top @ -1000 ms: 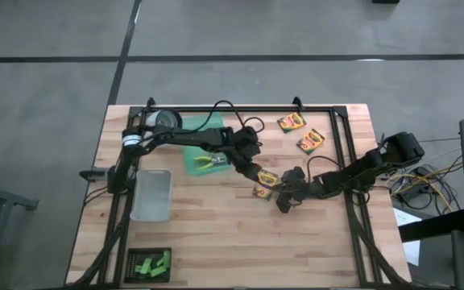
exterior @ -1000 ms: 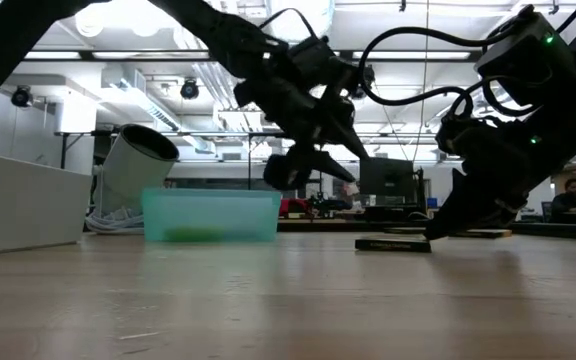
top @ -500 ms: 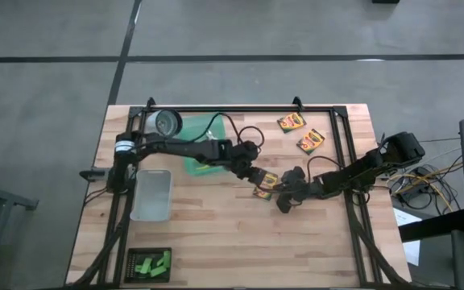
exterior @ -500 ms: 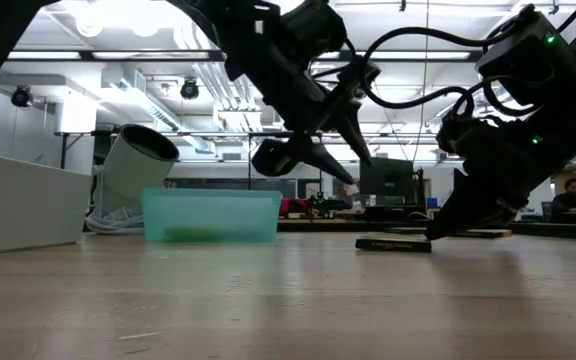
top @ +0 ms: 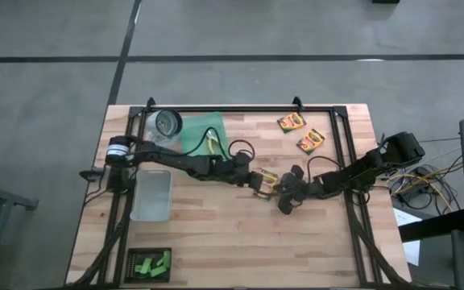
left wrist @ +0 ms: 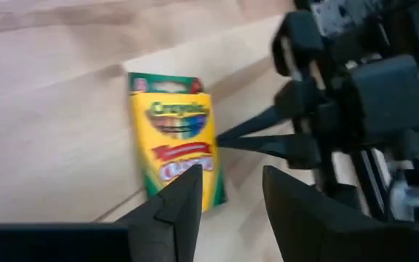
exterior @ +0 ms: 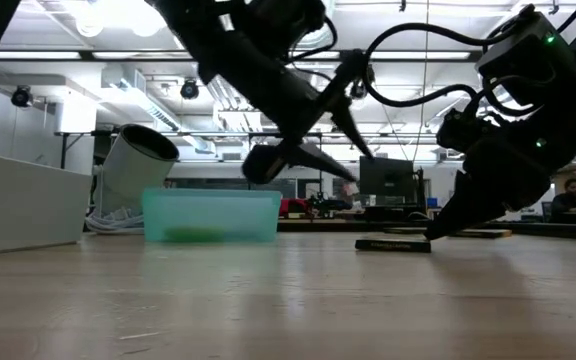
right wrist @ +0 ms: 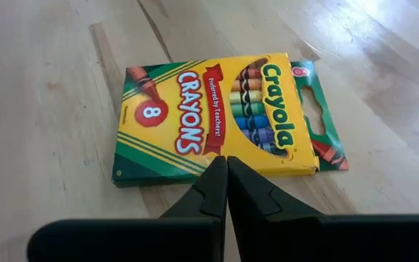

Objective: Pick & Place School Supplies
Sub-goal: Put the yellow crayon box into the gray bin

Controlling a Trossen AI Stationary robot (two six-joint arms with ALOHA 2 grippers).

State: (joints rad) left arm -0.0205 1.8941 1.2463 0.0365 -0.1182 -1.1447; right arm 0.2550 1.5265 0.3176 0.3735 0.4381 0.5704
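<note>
Since the earlier frames, left gripper (top: 252, 179) has turned but hardly moved from its place, raised above the tabletop near the centre crayon box (top: 267, 183). Right gripper (top: 284, 196) and that box: no visible shift.

Jaw state:
- L jaws: spread, holding nothing. Wrist view shows the box just ahead of the fingers (left wrist: 173, 207), not yet between them.
- R jaws: pressed together, holding nothing. Tips sit at the long edge of the box, touching or just beside it; contact can't be confirmed.

Item positions:
- Centre crayon box: flat on tabletop, between the two grippers.
- Two more crayon boxes (top: 292, 122) and (top: 311, 140): on tabletop, well beyond R gripper, toward the far edge.
- Pliers (top: 210, 143): inside teal tray, behind L gripper.
- Green blocks (top: 151, 263): in a dark holder (top: 130, 256) at near-left corner, well apart from both grippers.
- Clear bin (top: 152, 194): beside L arm; looks empty from above.

Progress (judgement): early to mid. Pliers appear placed in tray. All three crayon boxes and the green blocks appear left to move. Step in hand: L grasp of centre box, R likely steadying it.
</note>
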